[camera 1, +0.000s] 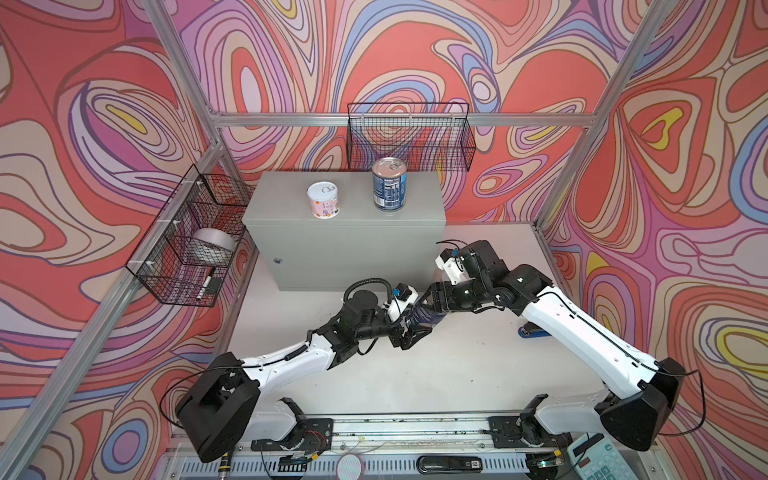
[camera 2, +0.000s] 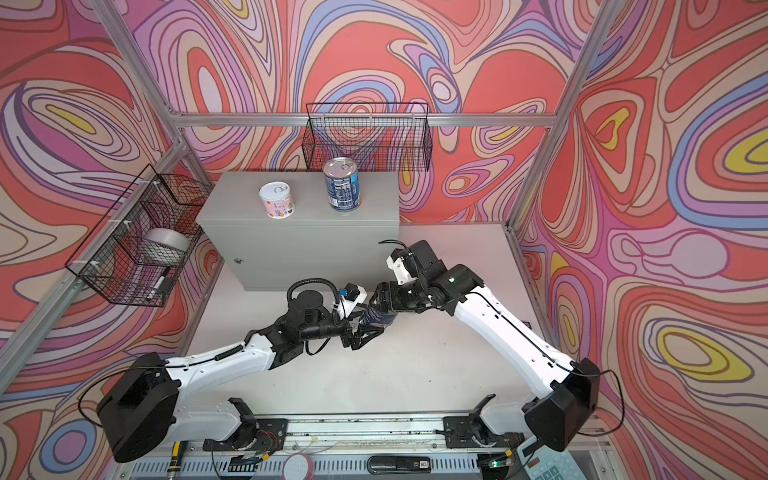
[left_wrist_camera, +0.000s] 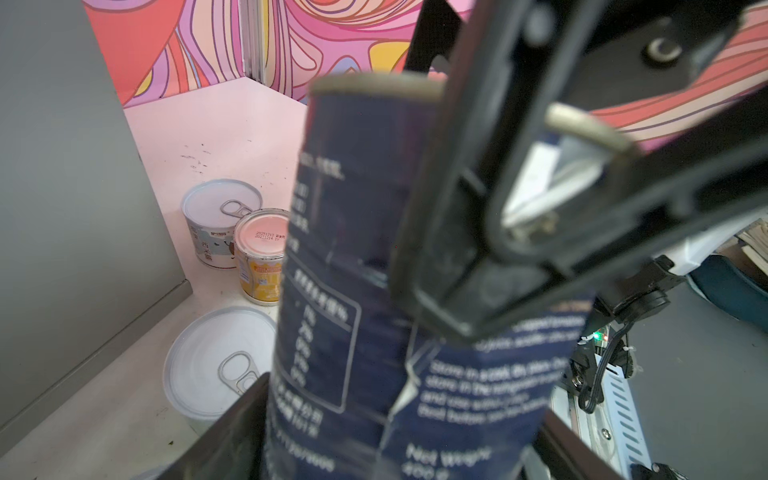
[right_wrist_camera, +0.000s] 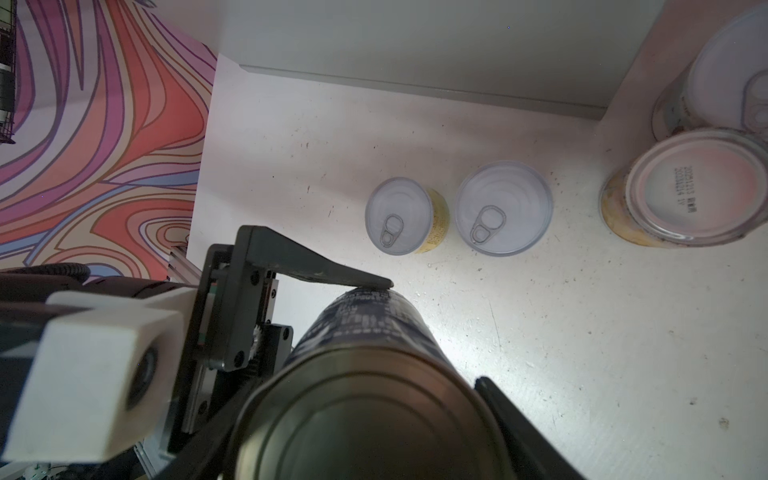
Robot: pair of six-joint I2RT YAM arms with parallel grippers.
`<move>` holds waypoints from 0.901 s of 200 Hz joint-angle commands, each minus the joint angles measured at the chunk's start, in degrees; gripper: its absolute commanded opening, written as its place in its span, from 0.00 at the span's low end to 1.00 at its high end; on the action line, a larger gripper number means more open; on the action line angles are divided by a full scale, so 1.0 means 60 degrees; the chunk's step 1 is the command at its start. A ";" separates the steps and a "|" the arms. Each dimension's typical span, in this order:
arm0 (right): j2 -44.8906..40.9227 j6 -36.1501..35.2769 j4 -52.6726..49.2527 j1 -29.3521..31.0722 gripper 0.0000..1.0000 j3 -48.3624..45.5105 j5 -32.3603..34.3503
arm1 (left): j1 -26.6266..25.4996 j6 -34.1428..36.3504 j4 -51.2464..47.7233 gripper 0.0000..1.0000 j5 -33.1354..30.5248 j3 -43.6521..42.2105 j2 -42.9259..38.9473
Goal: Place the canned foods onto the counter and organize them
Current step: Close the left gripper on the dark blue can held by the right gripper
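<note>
The counter (camera 1: 345, 232) stands against the back wall, flat top clear except for a pink can (camera 1: 323, 200) near the middle and a tall blue can (camera 1: 389, 185) towards the front right; both upright and well apart. Open room remains on the left third of the top and behind the cans, so more cans can go there without crowding.

Both arms meet low in front of the counter over the white tabletop (camera 1: 436, 374). Between them is a second tall blue can (camera 1: 422, 318), tilted off vertical. The right gripper (camera 1: 432, 301) is clamped on one end of it, one jaw each side of the body. The left gripper (camera 1: 409, 334) is at the other end: in the left wrist view its jaws are closed on the can, one each side. Judgement: a handover or re-orienting so the can goes up upright.

On the tabletop by the counter's right front corner sit four short cans: a yellow can (right_wrist_camera: 405, 216), a clear-lidded can (right_wrist_camera: 503, 208), an upturned orange can (right_wrist_camera: 685, 191) and a white can (left_wrist_camera: 220, 224). They stand close beneath the held can, so a slip could topple them.
</note>
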 commanded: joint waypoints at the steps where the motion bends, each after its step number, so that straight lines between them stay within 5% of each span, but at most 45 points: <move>1: -0.0183 0.0221 0.0985 0.0027 0.57 0.0169 -0.1268 | -0.0011 0.0002 0.0078 0.79 0.0061 0.0302 0.0031; 97: -0.0092 0.0205 0.1025 0.0004 0.55 0.0024 -0.1443 | -0.0011 0.0115 0.0272 0.84 -0.0041 0.0730 0.0500; 160: -0.0064 0.0237 0.1172 -0.0309 0.55 -0.0144 -0.2025 | -0.0011 0.0258 0.0895 0.60 -0.0143 0.0359 0.0369; 180: 0.0004 0.0228 0.1141 -0.0325 0.55 -0.0109 -0.2023 | -0.0011 0.0315 0.0950 0.59 -0.0252 0.0328 0.0368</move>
